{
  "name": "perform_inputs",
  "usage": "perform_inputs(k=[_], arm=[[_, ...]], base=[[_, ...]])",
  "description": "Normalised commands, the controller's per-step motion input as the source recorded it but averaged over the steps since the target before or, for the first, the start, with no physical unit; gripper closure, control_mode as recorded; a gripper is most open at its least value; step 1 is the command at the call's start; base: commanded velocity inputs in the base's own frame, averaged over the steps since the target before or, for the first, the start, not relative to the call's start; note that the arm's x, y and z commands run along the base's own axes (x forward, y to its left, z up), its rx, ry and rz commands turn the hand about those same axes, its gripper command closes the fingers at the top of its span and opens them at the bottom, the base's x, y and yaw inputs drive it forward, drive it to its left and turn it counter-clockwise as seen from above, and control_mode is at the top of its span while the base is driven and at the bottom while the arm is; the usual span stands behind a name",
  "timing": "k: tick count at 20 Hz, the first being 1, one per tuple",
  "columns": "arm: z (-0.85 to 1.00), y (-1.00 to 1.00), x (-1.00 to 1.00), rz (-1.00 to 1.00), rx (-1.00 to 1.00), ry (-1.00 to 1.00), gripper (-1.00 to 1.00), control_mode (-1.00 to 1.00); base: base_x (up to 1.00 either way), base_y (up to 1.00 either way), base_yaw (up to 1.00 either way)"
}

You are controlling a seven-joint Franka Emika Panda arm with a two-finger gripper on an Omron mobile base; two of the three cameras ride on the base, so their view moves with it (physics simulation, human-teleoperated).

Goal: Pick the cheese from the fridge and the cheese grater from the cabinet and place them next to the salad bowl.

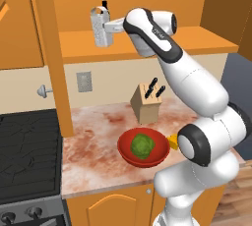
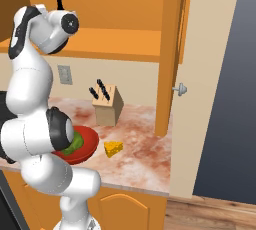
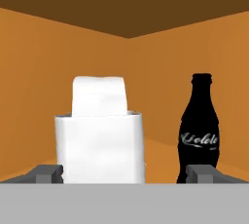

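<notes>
Sitting on the counter nearest the robot's base, the salad bowl already has the cheese just beside it, so by my reading the fridge half of the job is finished and only the grater half is left. Behind the bowl stands the knife block, and above it the arm reaches up into the open cabinet. The gripper is spread wide with nothing between its fingers, levelled at the shelf. In the hand view the cheese grater stands upright directly ahead, closer to one finger than the other but inside the gap, seemingly near but not yet touched. In the left base view it stands on the shelf with the hand close against its side. A dark cola bottle stands farther back on the shelf, off to the side of the grater, in front of the other finger.
</notes>
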Motion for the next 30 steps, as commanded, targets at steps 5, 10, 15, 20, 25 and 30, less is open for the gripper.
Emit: perform_inputs(k=[5, 10, 15, 20, 25, 30], arm=[[0.0, 0.22, -0.08, 0.02, 0.0, -0.02, -1.0, -1.0], [0.0, 0.1, -0.08, 0.01, 0.0, -0.05, -1.0, -1.0], [0.0, -0.01, 0.0, 0.0, 0.0, -0.02, -1.0, -1.0], [0.0, -0.01, 0.06, 0.03, 0.0, 0.0, -1.0, -1.0], [0.0, -0.04, 0.09, 0.01, 0.0, 0.0, 1.0, -1.0], [0.0, -0.26, 0.0, 0.04, 0.02, 0.0, 1.0, -1.0]], base=[[0.0, 0.0, 0.0], [0.0, 0.0, 0.0], [0.0, 0.0, 0.0], [0.0, 0.0, 0.0], [0.0, 0.0, 0.0], [0.0, 0.0, 0.0]])
